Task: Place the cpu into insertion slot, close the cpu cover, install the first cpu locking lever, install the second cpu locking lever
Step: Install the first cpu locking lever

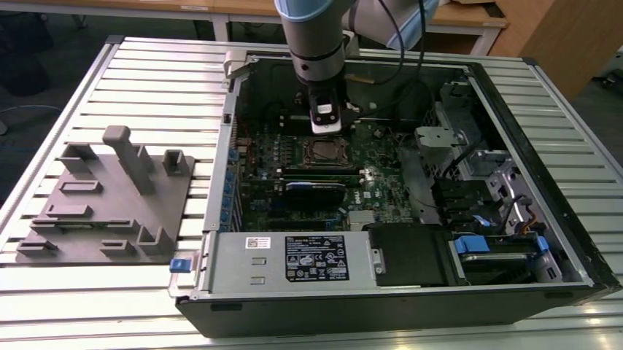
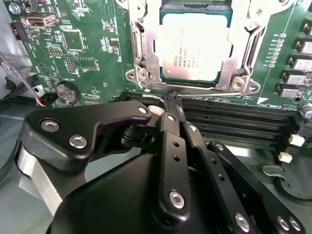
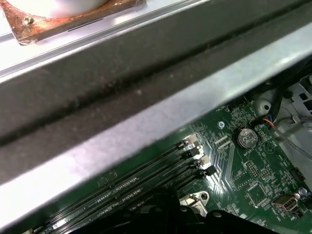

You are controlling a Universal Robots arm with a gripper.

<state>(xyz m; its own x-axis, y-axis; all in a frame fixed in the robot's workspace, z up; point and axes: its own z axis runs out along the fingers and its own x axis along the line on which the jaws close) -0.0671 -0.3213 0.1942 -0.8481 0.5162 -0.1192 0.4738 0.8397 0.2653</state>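
Grey moulded fixture [image 1: 107, 197] on the slatted counter [image 1: 146, 65] lies well away from my hand [image 1: 325, 125], toward the exterior view's left. The hand hangs inside the open computer case [image 1: 555, 219], and the insertion slot [image 1: 325, 152] is just beside it on the camera's side.

In the second wrist view the silvery cpu [image 2: 195, 46] is seated in that slot, straight ahead of my fingertips. The cpu cover [image 2: 141, 48] looks to be lying flat over its edges.

What matters is the thin wire locking lever [image 2: 209, 91] between hand and socket. It runs along the socket's near edge, its long axis crosswise to my fingers [image 2: 168, 126]. The tips are drawn together right at the lever, and they do not grip it, though I cannot tell whether they touch it.

The green board [image 2: 92, 53] is crowded here. Long black memory slots [image 2: 234, 117] run parallel to the lever right under the hand, so I judge sideways room tight.
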